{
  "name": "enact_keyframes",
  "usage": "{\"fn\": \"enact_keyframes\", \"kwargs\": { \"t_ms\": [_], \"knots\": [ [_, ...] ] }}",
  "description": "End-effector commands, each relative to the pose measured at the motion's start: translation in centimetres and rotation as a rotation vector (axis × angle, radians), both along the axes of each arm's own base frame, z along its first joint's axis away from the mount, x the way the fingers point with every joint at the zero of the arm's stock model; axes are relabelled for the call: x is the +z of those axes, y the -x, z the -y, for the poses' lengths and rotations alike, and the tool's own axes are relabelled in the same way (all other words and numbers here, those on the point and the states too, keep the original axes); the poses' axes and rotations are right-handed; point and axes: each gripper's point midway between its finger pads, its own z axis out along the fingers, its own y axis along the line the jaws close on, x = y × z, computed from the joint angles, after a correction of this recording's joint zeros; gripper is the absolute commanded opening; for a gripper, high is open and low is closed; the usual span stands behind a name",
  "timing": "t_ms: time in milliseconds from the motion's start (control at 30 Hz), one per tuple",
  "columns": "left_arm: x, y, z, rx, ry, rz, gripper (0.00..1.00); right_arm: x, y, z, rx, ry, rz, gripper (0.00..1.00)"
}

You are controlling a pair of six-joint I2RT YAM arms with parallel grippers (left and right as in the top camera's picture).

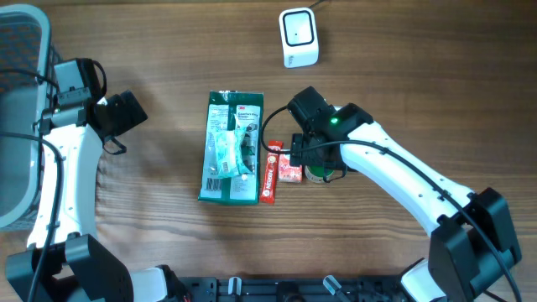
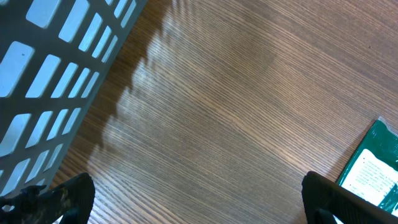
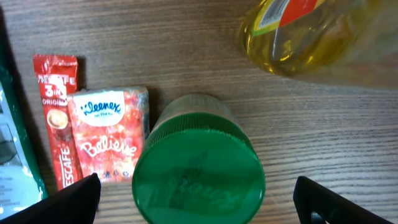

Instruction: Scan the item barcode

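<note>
A white barcode scanner (image 1: 299, 37) stands at the back of the table. In the middle lie a green packet (image 1: 232, 148), a red Nescafe stick (image 1: 270, 172) and a red Kleenex pack (image 1: 289, 168). Beside them stands a jar with a green lid (image 3: 199, 168). My right gripper (image 3: 199, 208) hangs open over that jar, one finger on each side of the lid and clear of it. The jar (image 1: 320, 174) is mostly hidden under the right gripper (image 1: 312, 161) in the overhead view. My left gripper (image 2: 199, 205) is open over bare wood, well left of the packet (image 2: 373, 168).
A grey slotted basket (image 1: 21, 117) stands at the table's left edge, close to the left arm, and fills the upper left of the left wrist view (image 2: 56, 68). A bottle of yellow liquid (image 3: 311, 31) lies just beyond the jar in the right wrist view.
</note>
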Motion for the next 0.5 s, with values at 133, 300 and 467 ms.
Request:
{"fn": "enact_keyframes", "kwargs": {
  "t_ms": [133, 300, 467],
  "knots": [
    [0.6, -0.2, -0.3, -0.006, -0.012, 0.015, 1.00, -3.6, 0.6, -0.5, -0.012, -0.057, -0.010, 0.99],
    [0.6, -0.2, -0.3, -0.006, -0.012, 0.015, 1.00, -4.4, 1.1, -0.3, -0.010, -0.055, -0.019, 0.98],
    [0.6, -0.2, -0.3, -0.006, -0.012, 0.015, 1.00, -4.4, 1.2, -0.4, -0.009, -0.060, -0.024, 0.99]
  ]
}}
